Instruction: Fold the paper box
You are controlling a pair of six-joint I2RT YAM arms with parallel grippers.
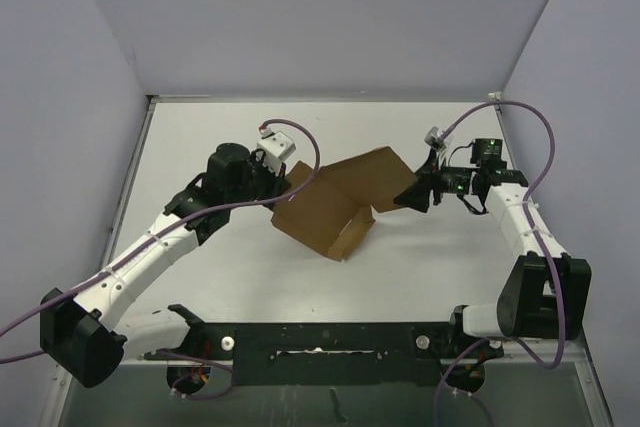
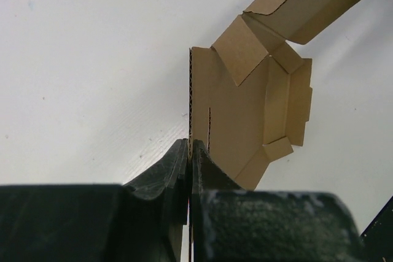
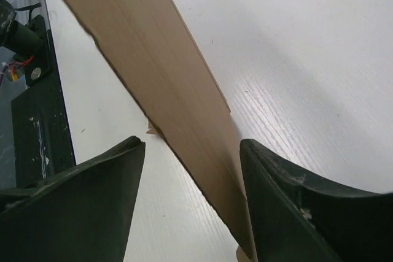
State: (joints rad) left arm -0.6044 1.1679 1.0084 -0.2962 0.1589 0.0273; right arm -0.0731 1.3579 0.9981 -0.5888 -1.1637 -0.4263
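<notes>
Pinching the paper box [image 1: 335, 202] by its left edge at the middle of the table [image 1: 200, 137], the left gripper [image 2: 191, 151] is bracing it while the right gripper [image 3: 191, 145], jaws spread, is straddling a panel it probably must clamp and fold.

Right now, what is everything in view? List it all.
box: 1, brown, partly folded, mid-table between the arms
table: 1, white, under everything
walls: 3, pale lilac, left, back and right
rail: 1, black, near edge
cables: 2, purple, one along each arm
arms: 2, white and black, bases at near edge
left fingers: 1 pair, black, shut on a box edge
right fingers: 1 pair, black, open, a box flap between them
</notes>
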